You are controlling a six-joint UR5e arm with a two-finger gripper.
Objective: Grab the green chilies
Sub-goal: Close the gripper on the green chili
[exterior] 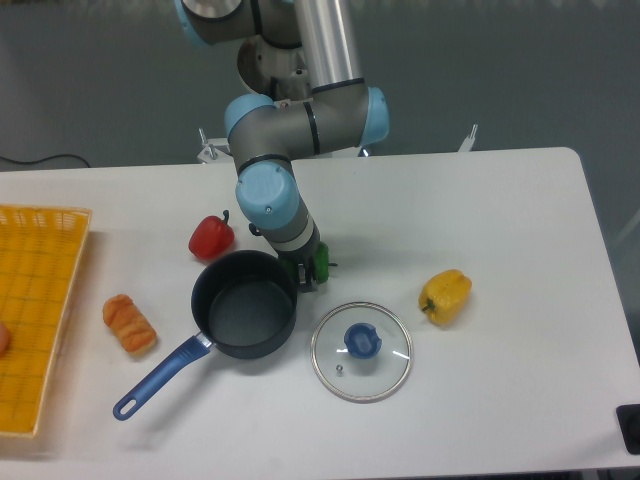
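The green chilies [320, 262] show as a small glossy green lump just right of the pan's rim, mostly covered by the gripper. My gripper [307, 272] comes down over it from above, its dark fingers on either side of the green piece. From this angle the fingers look closed against the pepper, though the contact itself is hidden by the wrist.
A dark blue pan [243, 303] with a blue handle sits immediately left of the gripper. A glass lid [361, 350] lies in front, a red pepper [211, 236] at the left, a yellow pepper [446, 296] at the right. A bread roll [129, 324] and a yellow basket [40, 300] are far left.
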